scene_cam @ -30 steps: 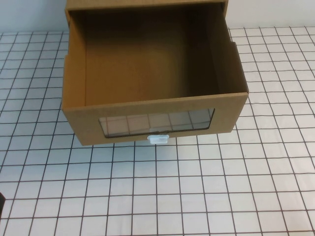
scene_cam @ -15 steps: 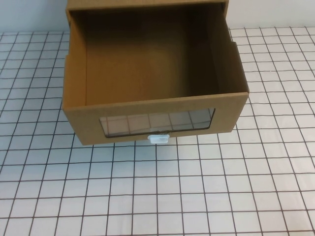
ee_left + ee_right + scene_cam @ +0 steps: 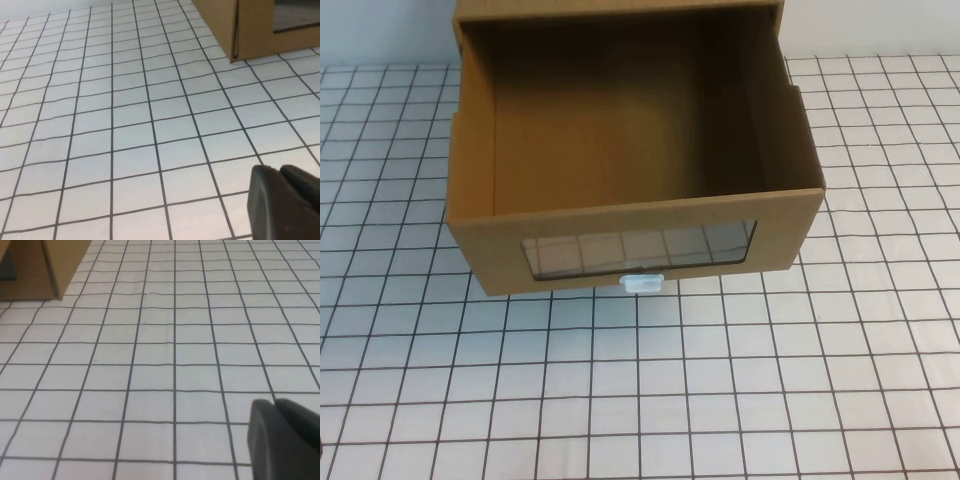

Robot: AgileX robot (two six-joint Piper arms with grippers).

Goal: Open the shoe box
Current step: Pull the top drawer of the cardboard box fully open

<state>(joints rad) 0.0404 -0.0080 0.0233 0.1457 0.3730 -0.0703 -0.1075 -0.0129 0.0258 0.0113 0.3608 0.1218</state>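
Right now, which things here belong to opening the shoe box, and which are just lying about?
Job: cardboard shoe box, drawer out; its white pull tab; left gripper and right gripper, both shut above the grid mat, off the box.
Lying about: only the grid mat.

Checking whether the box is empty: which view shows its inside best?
The high view: the shoe box stands open, interior bare. Each wrist view catches only an outer corner, with the left gripper and right gripper shut above the table.

Bright, even light on the white counter (image 3: 720,400); shoe box (image 3: 620,130) interior shadowed, darkest at its right wall; wrist views slightly soft.
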